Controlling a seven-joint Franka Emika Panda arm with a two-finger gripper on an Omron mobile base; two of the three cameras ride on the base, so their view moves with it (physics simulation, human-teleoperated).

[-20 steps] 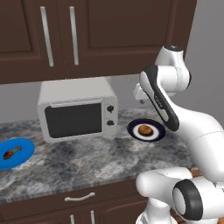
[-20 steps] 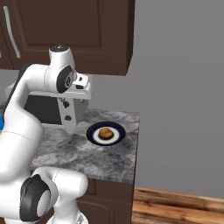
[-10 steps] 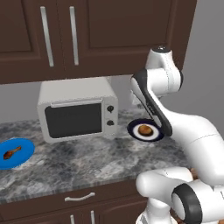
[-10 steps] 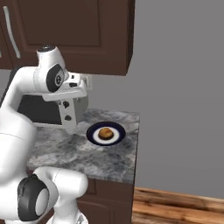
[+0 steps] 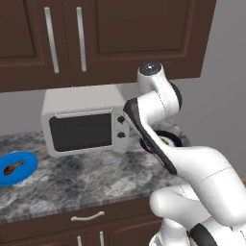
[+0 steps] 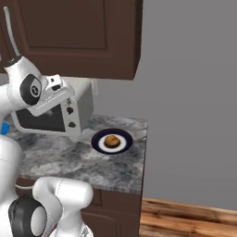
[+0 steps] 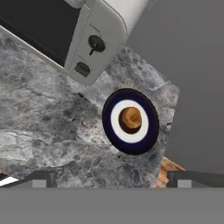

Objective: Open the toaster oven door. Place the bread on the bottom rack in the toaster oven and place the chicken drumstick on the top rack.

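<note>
The light grey toaster oven (image 5: 86, 125) stands on the counter with its door (image 5: 80, 132) shut, so both racks are hidden behind the dark glass. The bread (image 6: 111, 140) lies on a dark blue plate (image 6: 98, 143) to the oven's right. In the hand view, the bread (image 7: 130, 119) is below the oven's knob panel (image 7: 96, 43). The chicken drumstick (image 5: 12, 168) rests on a blue plate (image 5: 26, 166) at the far left. My gripper (image 7: 117, 179) hangs open and empty high above the counter, between the oven's right end and the bread plate.
Dark wood cabinets (image 5: 96, 38) hang above the oven. The grey marble counter (image 5: 96, 175) ends in a free edge on the right (image 6: 185, 92), just past the bread plate. Drawers with silver handles (image 5: 87, 217) run below the counter's front edge.
The arm has swung left, carrying the hand from above the bread plate toward the oven's right end. The gripper stays open. Plates, food and oven have not moved.
</note>
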